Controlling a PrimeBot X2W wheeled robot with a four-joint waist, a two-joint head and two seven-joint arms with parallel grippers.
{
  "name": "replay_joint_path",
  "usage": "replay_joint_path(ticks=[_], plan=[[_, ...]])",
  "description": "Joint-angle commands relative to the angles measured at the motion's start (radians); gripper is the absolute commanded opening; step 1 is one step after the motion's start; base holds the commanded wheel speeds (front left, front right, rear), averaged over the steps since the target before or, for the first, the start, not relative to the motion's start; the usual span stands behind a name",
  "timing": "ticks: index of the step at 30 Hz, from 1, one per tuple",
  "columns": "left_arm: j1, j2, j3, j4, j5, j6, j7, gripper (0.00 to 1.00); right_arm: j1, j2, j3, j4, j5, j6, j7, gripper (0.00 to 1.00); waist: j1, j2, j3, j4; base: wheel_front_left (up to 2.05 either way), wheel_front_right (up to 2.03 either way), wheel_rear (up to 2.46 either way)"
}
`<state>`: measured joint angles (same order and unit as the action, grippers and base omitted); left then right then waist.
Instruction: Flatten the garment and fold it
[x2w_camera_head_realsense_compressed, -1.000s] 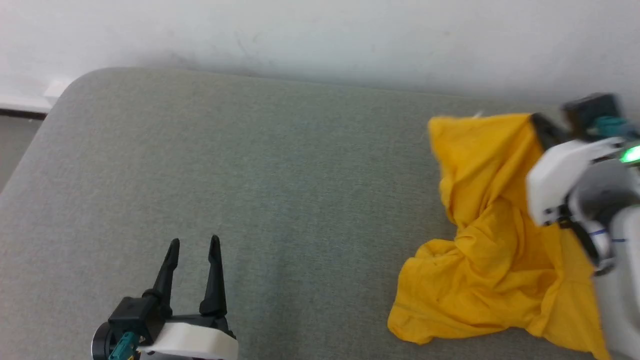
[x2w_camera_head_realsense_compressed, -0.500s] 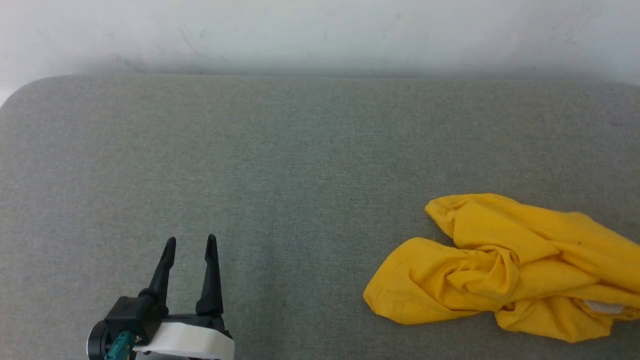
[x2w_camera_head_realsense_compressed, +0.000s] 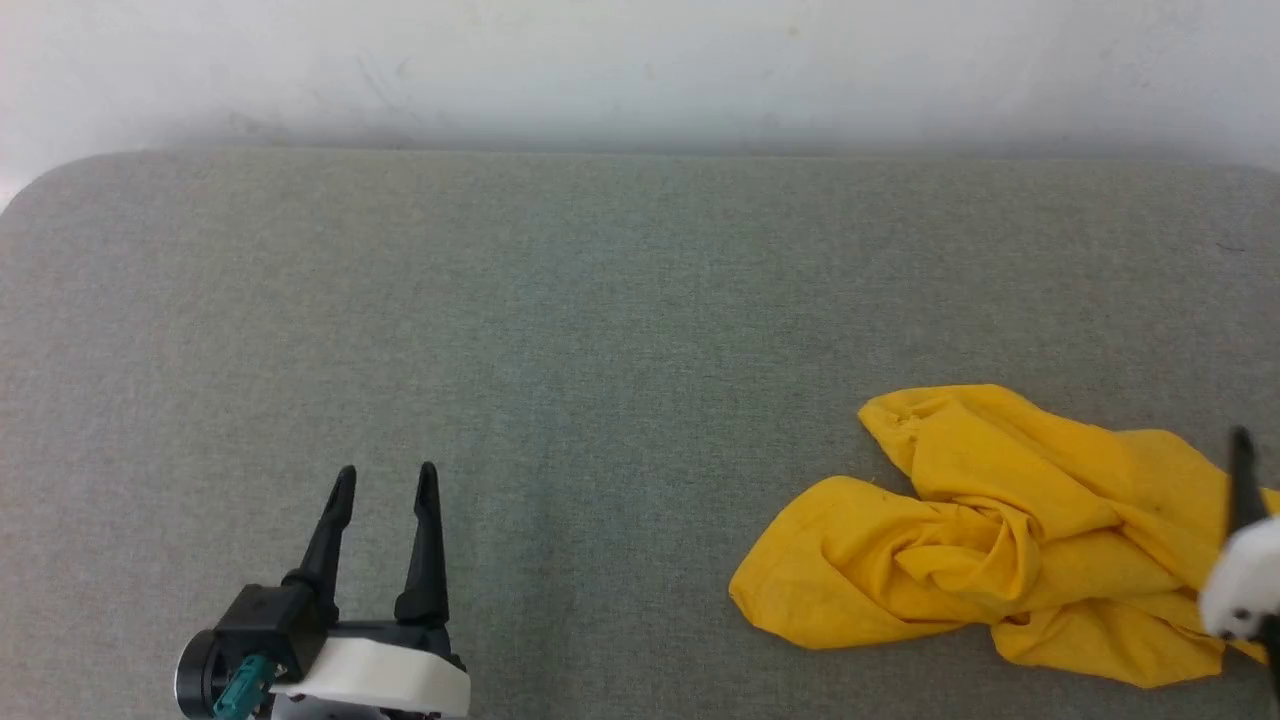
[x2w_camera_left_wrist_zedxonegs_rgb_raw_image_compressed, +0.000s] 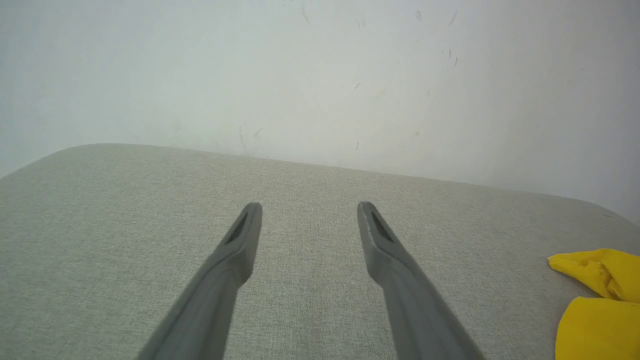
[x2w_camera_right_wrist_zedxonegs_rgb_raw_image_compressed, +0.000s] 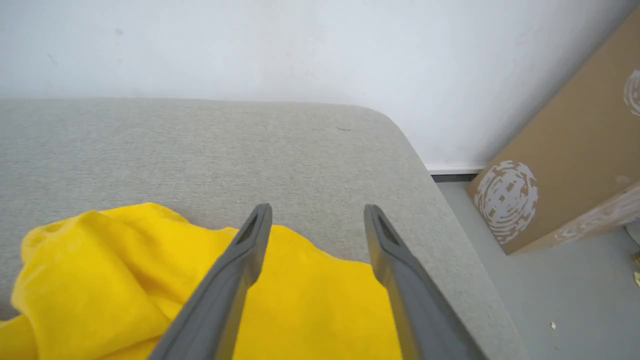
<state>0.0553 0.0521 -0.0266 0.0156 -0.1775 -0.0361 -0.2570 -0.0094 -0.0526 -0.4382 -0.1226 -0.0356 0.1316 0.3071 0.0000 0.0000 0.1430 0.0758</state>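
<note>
The garment (x2w_camera_head_realsense_compressed: 1000, 540) is a bright yellow cloth lying in a twisted, crumpled heap on the right side of the grey padded surface (x2w_camera_head_realsense_compressed: 600, 330). Its left edge shows in the left wrist view (x2w_camera_left_wrist_zedxonegs_rgb_raw_image_compressed: 597, 300). My right gripper (x2w_camera_right_wrist_zedxonegs_rgb_raw_image_compressed: 317, 209) hangs open just above the garment's (x2w_camera_right_wrist_zedxonegs_rgb_raw_image_compressed: 125, 280) right part, nothing between its fingers. One dark finger (x2w_camera_head_realsense_compressed: 1242, 480) and the white wrist show at the head view's right edge. My left gripper (x2w_camera_head_realsense_compressed: 386, 470) stands open and empty over bare surface at the lower left, far from the cloth; its fingers (x2w_camera_left_wrist_zedxonegs_rgb_raw_image_compressed: 240, 250) are spread wide.
A white wall (x2w_camera_head_realsense_compressed: 640, 70) runs along the back of the surface. The surface's rounded right corner (x2w_camera_right_wrist_zedxonegs_rgb_raw_image_compressed: 400, 135) drops to a grey floor, where a leaning cardboard sheet (x2w_camera_right_wrist_zedxonegs_rgb_raw_image_compressed: 575, 165) stands against the wall.
A second ago my right gripper held the garment's top edge up. It has let go, the cloth has dropped into a heap, and the gripper now hovers open over it. The head camera also shifted.
</note>
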Motion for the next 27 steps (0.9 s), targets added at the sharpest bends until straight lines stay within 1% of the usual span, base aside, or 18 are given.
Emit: replay_joint_path(ticks=[1, 3, 4, 6, 12, 14, 16, 18, 19, 20, 21, 24, 27], plan=[[-0.012, -0.002, -0.003, -0.003, -0.004, -0.002, -0.005, 1.00, -0.040, 0.001, 0.064, -0.018, -0.014, -0.001, 0.041, 1.00, 0.0000, 0.0000, 0.006, 0.014, 0.00, 0.00, 0.00], [-0.015, -0.002, -0.008, -0.006, -0.009, -0.001, -0.005, 1.00, -0.072, -0.030, 0.133, -0.012, -0.022, -0.001, 0.103, 1.00, 0.0000, 0.0000, 0.015, 0.025, 0.00, 0.00, 0.00], [-0.015, -0.002, -0.008, -0.006, -0.009, -0.001, -0.005, 1.00, -0.072, -0.030, 0.133, -0.012, -0.022, -0.001, 0.103, 1.00, 0.0000, 0.0000, 0.015, 0.025, 0.00, 0.00, 0.00], [-0.018, -0.002, -0.011, -0.007, -0.011, 0.001, -0.005, 1.00, -0.111, -0.054, 0.182, 0.015, -0.009, -0.001, 0.172, 1.00, 0.0000, 0.0000, 0.026, 0.034, 0.00, 0.00, 0.00], [-0.041, -0.002, -0.012, -0.006, -0.019, -0.002, -0.005, 1.00, -0.186, -0.140, 0.306, 0.137, 0.017, -0.001, 0.404, 1.00, 0.0000, 0.0000, 0.066, 0.072, 0.00, 0.00, 0.00], [-0.048, -0.002, -0.012, -0.002, -0.023, -0.003, -0.005, 1.00, -0.210, -0.165, 0.341, 0.183, 0.034, -0.001, 0.463, 1.00, 0.0000, 0.0000, 0.081, 0.084, 0.00, 0.00, 0.00], [-0.052, -0.002, -0.014, 0.001, -0.025, -0.004, -0.005, 1.00, -0.217, -0.175, 0.350, 0.217, 0.043, -0.001, 0.489, 1.00, 0.0000, 0.0000, 0.087, 0.091, 0.00, 0.00, 0.00], [-0.055, -0.002, -0.017, 0.004, -0.027, -0.004, -0.005, 1.00, -0.220, -0.180, 0.349, 0.243, 0.041, -0.001, 0.501, 0.45, 0.0000, 0.0000, 0.088, 0.095, 0.00, 0.00, 0.00], [-0.055, -0.002, -0.017, 0.004, -0.027, -0.004, -0.005, 1.00, -0.220, -0.180, 0.349, 0.243, 0.041, -0.001, 0.501, 0.45, 0.0000, 0.0000, 0.088, 0.095, 0.00, 0.00, 0.00], [-0.056, -0.002, -0.017, 0.005, -0.028, -0.003, -0.005, 1.00, -0.224, -0.179, 0.343, 0.248, 0.038, -0.001, 0.495, 0.27, 0.0000, 0.0000, 0.088, 0.096, 0.00, 0.00, 0.00], [-0.057, -0.002, -0.017, 0.006, -0.030, -0.002, -0.005, 1.00, -0.227, -0.181, 0.341, 0.251, 0.029, -0.001, 0.486, 0.00, 0.0000, 0.0000, 0.087, 0.097, 0.00, 0.00, 0.00], [-0.058, -0.002, -0.018, 0.008, -0.033, 0.003, -0.005, 1.00, -0.246, -0.189, 0.341, 0.248, 0.013, -0.001, 0.445, 0.00, 0.0000, 0.0000, 0.082, 0.094, 0.00, 0.00, 0.00], [-0.060, -0.002, -0.023, 0.008, -0.040, 0.009, -0.005, 1.00, -0.287, -0.198, 0.374, 0.226, 0.022, -0.001, 0.395, 0.00, 0.0000, 0.0000, 0.076, 0.091, 0.00, 0.00, 0.00]])
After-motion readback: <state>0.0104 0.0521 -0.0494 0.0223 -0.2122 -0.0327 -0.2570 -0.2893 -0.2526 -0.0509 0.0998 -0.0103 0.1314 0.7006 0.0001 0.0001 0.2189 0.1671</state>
